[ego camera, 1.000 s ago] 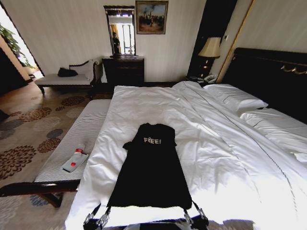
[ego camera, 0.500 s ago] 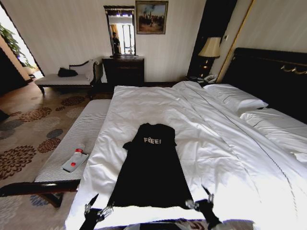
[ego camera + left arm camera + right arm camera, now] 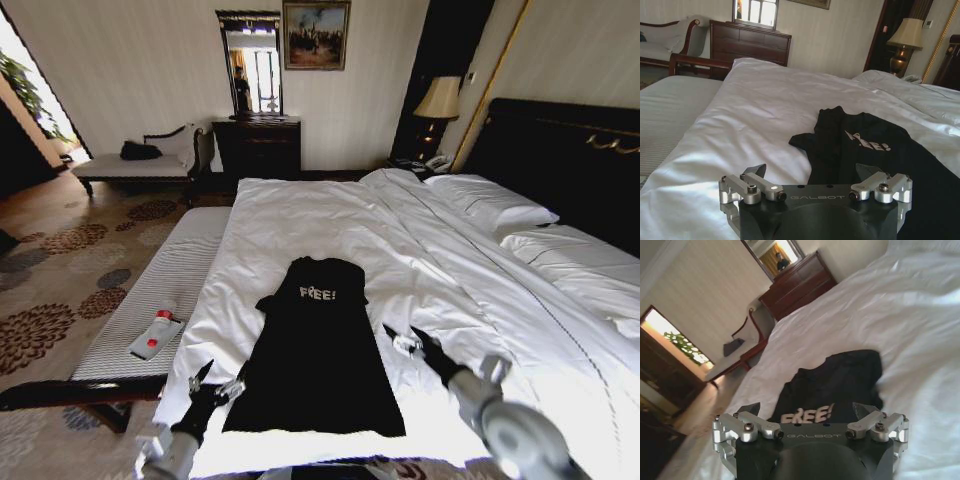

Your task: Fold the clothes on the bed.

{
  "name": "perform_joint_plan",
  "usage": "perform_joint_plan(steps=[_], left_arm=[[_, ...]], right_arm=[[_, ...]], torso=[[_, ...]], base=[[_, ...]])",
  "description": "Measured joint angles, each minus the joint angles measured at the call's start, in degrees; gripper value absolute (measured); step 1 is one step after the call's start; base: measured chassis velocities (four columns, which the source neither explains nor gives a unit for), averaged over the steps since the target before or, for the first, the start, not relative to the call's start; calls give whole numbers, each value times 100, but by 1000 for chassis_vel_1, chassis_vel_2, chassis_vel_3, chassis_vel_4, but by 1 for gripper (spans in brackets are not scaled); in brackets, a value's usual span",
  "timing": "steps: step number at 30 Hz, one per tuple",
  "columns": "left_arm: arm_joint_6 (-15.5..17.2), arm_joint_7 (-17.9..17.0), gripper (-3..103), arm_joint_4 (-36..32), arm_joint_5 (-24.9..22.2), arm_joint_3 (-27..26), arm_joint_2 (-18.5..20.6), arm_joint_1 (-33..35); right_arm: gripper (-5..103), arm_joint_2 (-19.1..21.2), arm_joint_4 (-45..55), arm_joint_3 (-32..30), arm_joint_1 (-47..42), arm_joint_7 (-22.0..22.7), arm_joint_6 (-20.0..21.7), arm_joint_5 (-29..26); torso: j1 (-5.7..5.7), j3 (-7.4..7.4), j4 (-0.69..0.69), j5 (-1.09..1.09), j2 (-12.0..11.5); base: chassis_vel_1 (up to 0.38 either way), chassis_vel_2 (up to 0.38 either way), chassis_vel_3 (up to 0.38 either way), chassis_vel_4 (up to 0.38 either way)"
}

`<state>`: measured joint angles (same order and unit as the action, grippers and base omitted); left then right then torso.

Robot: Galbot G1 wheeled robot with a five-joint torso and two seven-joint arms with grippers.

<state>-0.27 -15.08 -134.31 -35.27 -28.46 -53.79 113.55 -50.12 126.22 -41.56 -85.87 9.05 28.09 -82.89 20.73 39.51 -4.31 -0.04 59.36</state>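
black t-shirt (image 3: 318, 350) lies flat, unfolded, at the foot of the bed (image 3: 480, 300). left gripper (image 3: 215, 380) and right gripper (image 3: 405, 338) flank it, jaws wide, empty. every fold remains.

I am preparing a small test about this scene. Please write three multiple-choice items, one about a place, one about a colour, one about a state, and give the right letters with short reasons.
1. Where does the black T-shirt lie?
A. on the striped bench
B. on the bed's white duvet
C. on the carpet

2. What colour is the "FREE!" lettering?
A. red
B. yellow
C. white

3. How are the left gripper and right gripper?
A. both open, holding nothing
B. both shut on the shirt
C. left shut on a sleeve

Answers: 1 B, the shirt is spread flat on the duvet. 2 C, the letters are pale on black fabric. 3 A, both wrist views show spread fingers with nothing between.
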Motion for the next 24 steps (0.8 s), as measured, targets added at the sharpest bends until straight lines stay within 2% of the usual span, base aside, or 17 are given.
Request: perform_joint_plan(steps=[1,3,7,12,18,24], left_arm=[[2,3,100,0,46,10,1,15],[-28,79,100,0,199,-4,0,85],[-90,180,100,-55,375,-51,6,89],[-57,178,100,-119,387,-16,48,-28],[-49,158,100,-32,369,74,5,-53],[-58,163,100,41,384,135,93,-67]], right_arm=[[100,12,-198,122,314,77,179,-325],[100,-7,-566,410,815,152,264,-794],[100,-97,-1107,892,1474,302,114,-1127],[100,-141,-1714,1336,2085,582,141,-1227],[100,-120,-2075,1528,2358,682,231,-1206],[100,-339,-2812,1837,2926,969,508,-955]], torso=[[0,0,-1,0,0],[0,0,-2,2,0],[0,0,-1,1,0],[0,0,-2,1,0],[-1,-1,-4,0,1],[-1,-1,-1,1,1]], base=[[0,0,0,0],[0,0,0,0],[0,0,0,0],[0,0,0,0],[0,0,0,0],[0,0,0,0]])
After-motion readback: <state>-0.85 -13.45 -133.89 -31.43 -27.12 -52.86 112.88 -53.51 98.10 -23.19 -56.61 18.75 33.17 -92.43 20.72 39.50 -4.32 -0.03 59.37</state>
